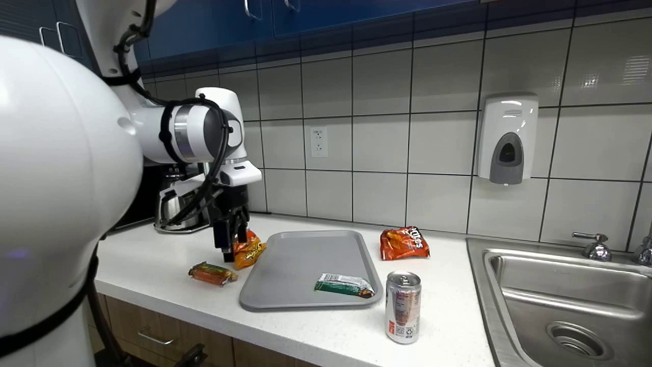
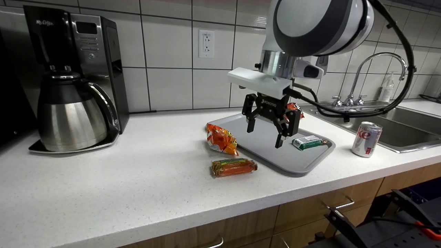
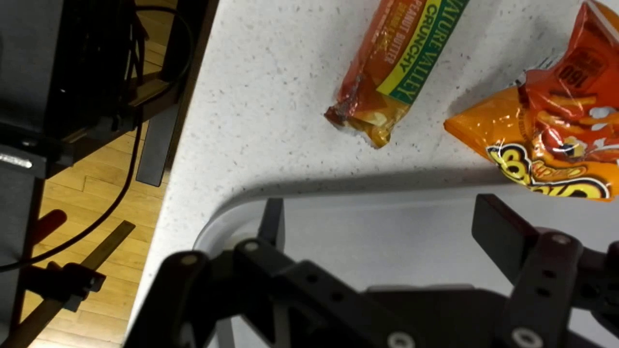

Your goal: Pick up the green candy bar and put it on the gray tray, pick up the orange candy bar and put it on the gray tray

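Orange bar (image 2: 234, 167) on counter (image 2: 137, 186), outside parted jaws.

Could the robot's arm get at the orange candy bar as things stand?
Probably yes: its gripper is open and empty, and nothing covers the orange bar on the counter. The orange bag close by might crowd it slightly.

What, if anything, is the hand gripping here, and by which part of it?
Nothing is held: the hand stands open, its fingers apart. The orange candy bar lies on the counter, the green candy bar on the gray tray.
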`<state>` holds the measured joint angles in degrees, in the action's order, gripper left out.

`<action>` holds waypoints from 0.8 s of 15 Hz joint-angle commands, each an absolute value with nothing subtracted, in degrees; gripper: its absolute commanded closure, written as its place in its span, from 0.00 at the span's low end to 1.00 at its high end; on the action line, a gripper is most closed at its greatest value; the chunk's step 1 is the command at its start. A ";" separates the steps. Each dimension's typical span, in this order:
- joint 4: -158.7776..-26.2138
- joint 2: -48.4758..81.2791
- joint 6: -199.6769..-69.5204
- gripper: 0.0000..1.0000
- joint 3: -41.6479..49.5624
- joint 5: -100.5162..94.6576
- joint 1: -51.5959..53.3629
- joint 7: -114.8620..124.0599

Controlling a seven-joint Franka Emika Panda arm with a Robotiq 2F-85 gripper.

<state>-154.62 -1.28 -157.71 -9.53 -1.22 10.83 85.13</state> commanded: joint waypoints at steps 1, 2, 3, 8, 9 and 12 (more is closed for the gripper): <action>-155.77 -1.58 -159.41 0.00 -11.79 -0.35 12.02 88.34; -155.73 -1.21 -159.58 0.00 -12.19 -0.22 12.42 88.78; -155.74 -0.78 -160.07 0.00 -12.47 -0.08 12.77 89.13; -154.58 2.97 -162.49 0.00 -12.93 -1.11 14.36 92.57; -154.29 3.76 -162.73 0.00 -12.79 -1.36 14.74 93.56; -153.12 6.02 -162.62 0.00 -12.31 -1.35 16.06 96.61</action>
